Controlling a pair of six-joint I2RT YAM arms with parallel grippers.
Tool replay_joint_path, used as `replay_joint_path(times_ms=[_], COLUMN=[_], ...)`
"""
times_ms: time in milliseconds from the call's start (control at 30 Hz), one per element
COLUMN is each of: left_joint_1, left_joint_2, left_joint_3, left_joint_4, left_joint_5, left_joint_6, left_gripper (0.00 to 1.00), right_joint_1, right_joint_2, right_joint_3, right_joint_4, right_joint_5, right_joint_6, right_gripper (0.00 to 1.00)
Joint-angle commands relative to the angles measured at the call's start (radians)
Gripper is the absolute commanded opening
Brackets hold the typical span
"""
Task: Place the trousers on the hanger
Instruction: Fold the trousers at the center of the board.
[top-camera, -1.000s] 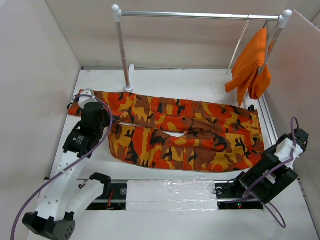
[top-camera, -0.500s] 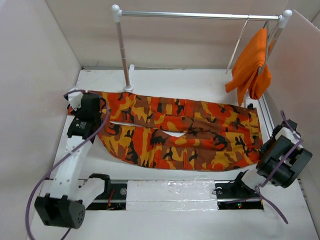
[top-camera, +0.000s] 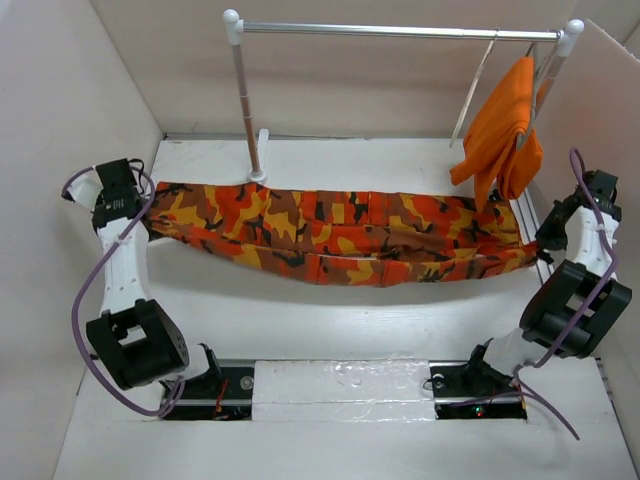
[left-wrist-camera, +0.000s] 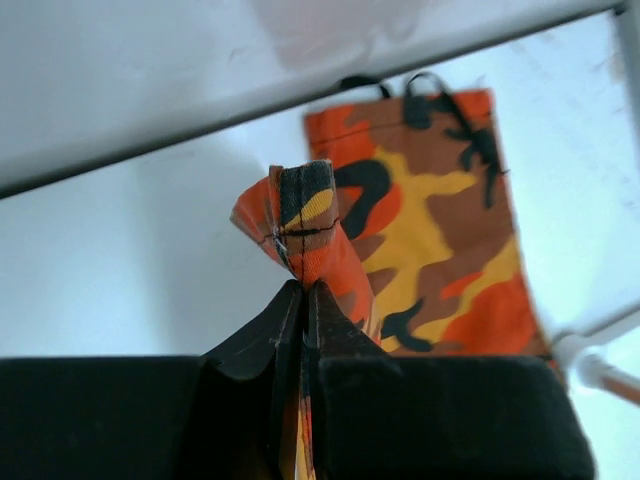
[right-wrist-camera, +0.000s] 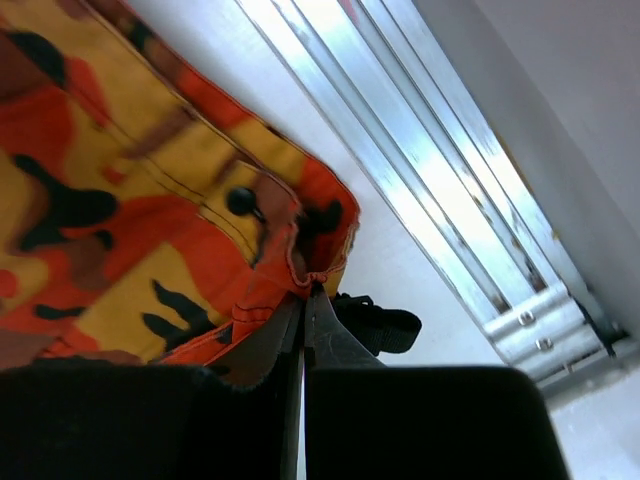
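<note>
Orange camouflage trousers (top-camera: 340, 235) hang stretched as a folded band below the silver rail (top-camera: 400, 31), just before its left post (top-camera: 247, 100). The left gripper (left-wrist-camera: 303, 290) and right gripper (right-wrist-camera: 303, 296) each pinch an end. The hanger (top-camera: 478, 85) dangles from the rail's right end, beside an orange garment (top-camera: 500, 125).

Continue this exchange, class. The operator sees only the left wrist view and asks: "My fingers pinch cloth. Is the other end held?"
Observer: Yes, the right gripper is shut on the trousers, at the waist edge near a button.
Operator: Does the cloth lie spread flat?
Observer: No, it stretches as a folded band from the left gripper to the right one.
Operator: Where is the hanger?
Observer: The hanger hangs near the right end of the rail, beside an orange garment.
</note>
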Motion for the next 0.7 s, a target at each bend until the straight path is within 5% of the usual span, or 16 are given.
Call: replay_joint_path(times_ms=[0,267,467,500,533,567,600,667], left_joint_1=[0.007,-0.023,-0.045,-0.054,-0.054,-0.054,-0.054,-0.054], left_joint_2=[0.034,0.321,0.626,0.663,0.674,0.684,0.684,0.681], left_joint_3=[0.119,0.323,0.634,0.727,0.728,0.758,0.759,0.756], left_joint_4=[0.075,0.071,-0.021,-0.026,-0.026,-0.023,-0.023,-0.012], left_joint_5=[-0.046,-0.121,-0.105,-0.115,-0.115,-0.097,-0.097,-0.085], left_joint_6=[-0.025,0.051,0.128,0.134,0.156,0.159,0.159,0.164], left_gripper=[0.0,0.0,0.0,0.0,0.04,0.12,0.12,0.31], right_joint_1=[0.011,0.065,0.097,0.106,0.106,0.106,0.106,0.106], right_joint_2=[0.05,0.286,0.459,0.466,0.466,0.454,0.453,0.406], right_joint_3=[0.114,0.386,0.597,0.582,0.582,0.531,0.53,0.425], right_joint_4=[0.084,0.133,0.166,0.24,0.241,0.302,0.302,0.41], right_joint_5=[-0.029,-0.137,-0.174,-0.207,-0.207,-0.232,-0.232,-0.262], right_joint_6=[-0.012,0.022,0.041,0.069,0.069,0.09,0.103,0.126], right_gripper=[0.0,0.0,0.0,0.11,0.11,0.29,0.29,0.48])
